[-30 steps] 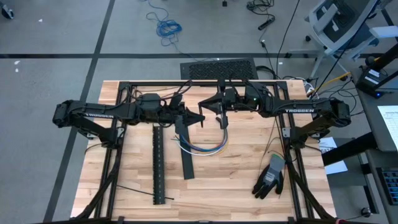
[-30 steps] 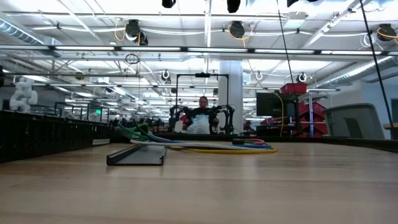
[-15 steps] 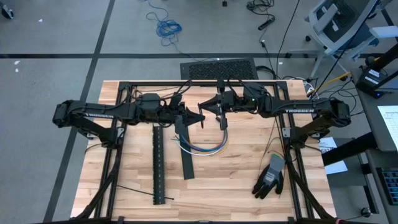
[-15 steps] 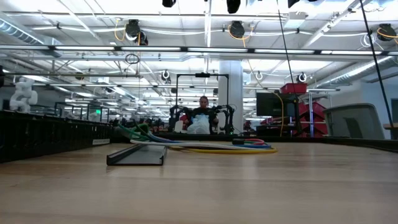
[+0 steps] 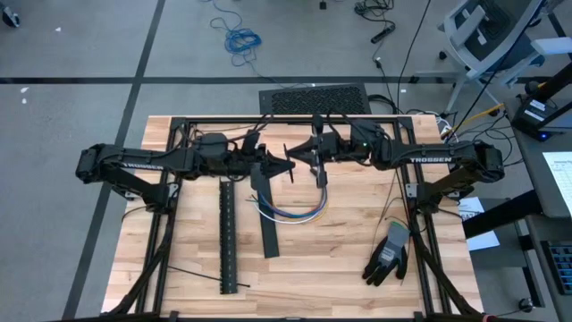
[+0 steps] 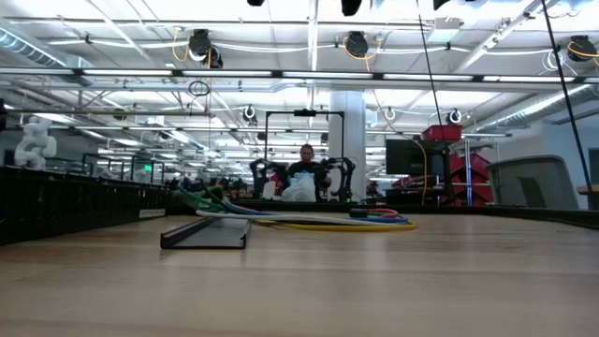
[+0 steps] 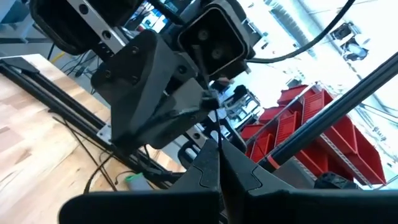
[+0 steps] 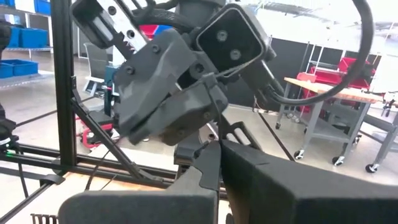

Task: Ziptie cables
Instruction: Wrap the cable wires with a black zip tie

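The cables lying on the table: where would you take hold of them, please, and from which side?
Probably at the bottom of the U-shaped bend of the cables, coming straight down from above: the bundle lies flat on the table, with bare wood around that curve and the black strip off to one side.

Black glove [image 5: 387,255] on table [image 5: 349,250]; perforated rail [image 5: 227,234].

left gripper [image 5: 288,167]: closed, mid-air | right gripper [image 5: 291,154]: closed, facing it

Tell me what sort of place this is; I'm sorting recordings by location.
Likely a robotics lab or industrial workshop: open ceiling with ducts and strip lights, red parts bins on racks, and another robot rig with a person seated behind it.
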Motion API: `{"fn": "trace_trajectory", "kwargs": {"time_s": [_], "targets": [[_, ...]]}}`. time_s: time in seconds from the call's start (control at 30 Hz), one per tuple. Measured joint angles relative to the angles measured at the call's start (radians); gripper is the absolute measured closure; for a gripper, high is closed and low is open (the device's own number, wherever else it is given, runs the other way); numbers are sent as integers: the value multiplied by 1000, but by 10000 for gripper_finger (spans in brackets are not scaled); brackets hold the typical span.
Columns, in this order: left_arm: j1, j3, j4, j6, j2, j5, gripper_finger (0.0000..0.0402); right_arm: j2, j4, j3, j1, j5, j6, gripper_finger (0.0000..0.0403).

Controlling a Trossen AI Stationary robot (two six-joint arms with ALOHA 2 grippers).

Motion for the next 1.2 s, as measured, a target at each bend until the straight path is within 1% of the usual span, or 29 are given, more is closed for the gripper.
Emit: {"fn": "trace_trajectory", "kwargs": {"time_s": [0.4,0.6,0.7,0.77,1.0,1.1,1.2], "targets": [[35,0,-5,0,0,1,402,0,-20,0,29,4,-29,403],[59,0,-11,-1,-22,2,402,0,-33,0,35,11,-36,403],[61,0,-13,-1,-36,2,401,0,-31,0,36,53,-53,403],[62,0,-15,-2,-36,2,402,0,-31,0,35,56,-55,403],[61,0,-47,-51,-36,27,401,0,-31,0,34,53,-55,403],[61,0,-47,-51,-36,27,392,0,-31,0,34,53,-55,403],[61,0,-45,-50,-36,27,370,0,-29,0,34,52,-50,403]]}}
